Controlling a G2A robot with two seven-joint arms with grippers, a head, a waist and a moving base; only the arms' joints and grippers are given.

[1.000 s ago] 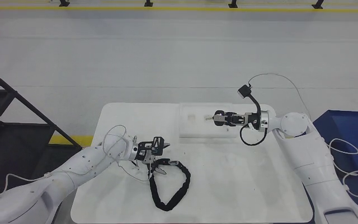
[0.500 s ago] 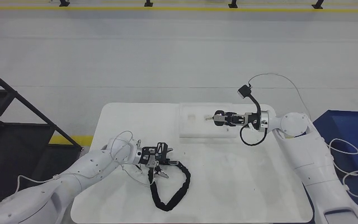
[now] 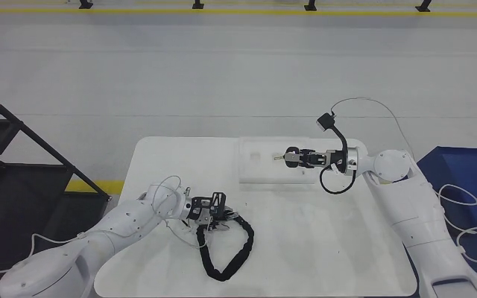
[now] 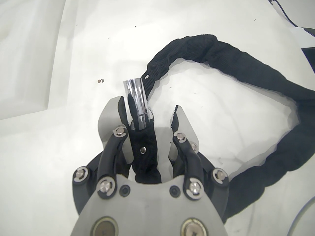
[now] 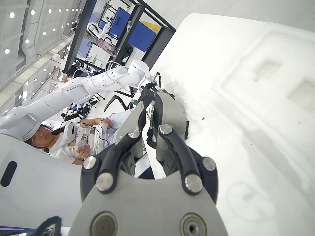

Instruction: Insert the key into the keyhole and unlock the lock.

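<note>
White foam tray (image 3: 257, 173) beneath key (image 3: 278, 157) in right gripper (image 3: 287, 158)

- Pale grey floor (image 3: 223, 67), a yellow line (image 3: 238, 10) along its far edge.
- White table (image 3: 335, 246).
- Black metal frame (image 3: 52, 153) left; blue bin (image 3: 456, 165) right.
- Rows of round ceiling lights (image 5: 11, 14).

The chain sleeve (image 4: 246, 57) is plain black, its cylinder (image 4: 136, 99) mirror chrome (silver rivets (image 4: 142, 150) dot the fabric). The key (image 3: 278, 157) is silvery. White table (image 3: 320, 238) and foam tray (image 3: 257, 167); blue bin (image 3: 455, 167) at the table's three o'clock.
</note>
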